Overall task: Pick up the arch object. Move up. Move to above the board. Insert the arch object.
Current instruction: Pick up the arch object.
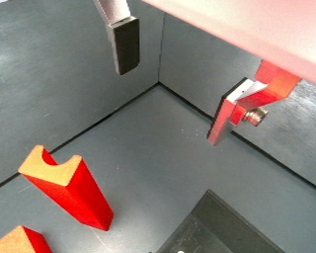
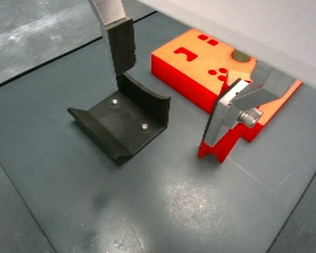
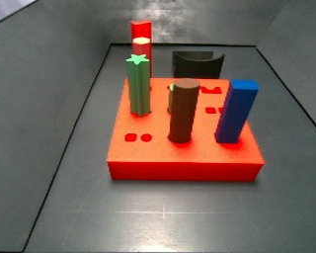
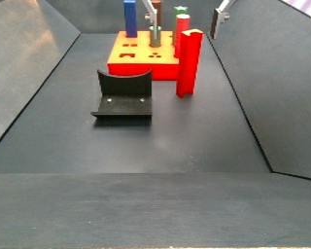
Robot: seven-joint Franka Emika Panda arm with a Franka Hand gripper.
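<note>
The arch object (image 1: 75, 188) is a tall red bar with a notched top. It stands upright on the floor beside the board (image 4: 135, 66) and also shows in both side views (image 3: 141, 36) (image 4: 189, 63). The board (image 2: 207, 74) is a thick red slab with shaped holes. My gripper (image 1: 174, 104) hangs high above the floor, open, with nothing between its fingers (image 1: 126, 44). The arch object sits off to one side of the fingers, well apart from them. In a wrist view my gripper (image 2: 168, 111) is over the floor between the fixture and the board.
The black fixture (image 2: 121, 124) (image 4: 123, 94) stands on the floor next to the board. A green peg (image 3: 138, 84), a brown peg (image 3: 184, 109) and a blue peg (image 3: 236, 111) stand upright in the board (image 3: 188, 158). Grey walls enclose the floor.
</note>
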